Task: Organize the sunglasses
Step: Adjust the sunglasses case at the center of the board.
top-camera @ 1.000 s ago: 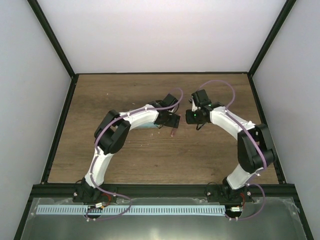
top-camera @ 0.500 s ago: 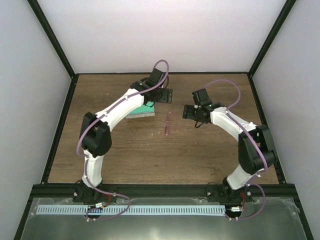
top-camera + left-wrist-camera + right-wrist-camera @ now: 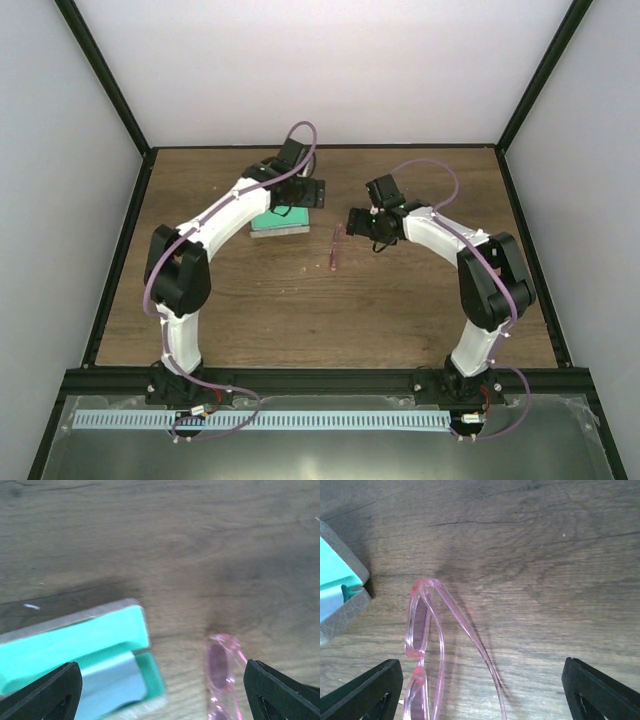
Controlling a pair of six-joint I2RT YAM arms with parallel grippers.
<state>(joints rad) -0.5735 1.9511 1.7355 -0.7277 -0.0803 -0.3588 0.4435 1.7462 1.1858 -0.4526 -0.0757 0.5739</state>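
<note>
- Here, the small pink, thin-framed plastic sunglasses (image 3: 335, 248) lie on the brown wood-grain table (image 3: 400, 310), roughly midway between the two arms and free of both of them.
- From the right wrist view we see the sunglasses (image 3: 427, 645) with tinted lenses, and one temple arm angling away from the front of the frame across the wood.
- In the left wrist view the sunglasses (image 3: 224, 675) sit near the lower edge, just beside the corner of the case but apart from it.
- Just to the left of them stands the grey rectangular case (image 3: 280, 222) with its green lining, its lid open. We see the case (image 3: 75, 650) lined in bright green from the left wrist, and only a corner of the case (image 3: 340, 595) from the right wrist.
- A light blue folded cloth (image 3: 107, 680) lies inside the case, against the lining.
- The black two-finger left gripper (image 3: 305, 193) hangs over the far side of the case. Its fingers (image 3: 45, 692) stand wide apart at the edges of its own view, with nothing held.
- The black two-finger right gripper (image 3: 362, 222) hovers just right of the sunglasses. Its fingers (image 3: 365, 690) are spread wide too, above the frame and not touching it.
</note>
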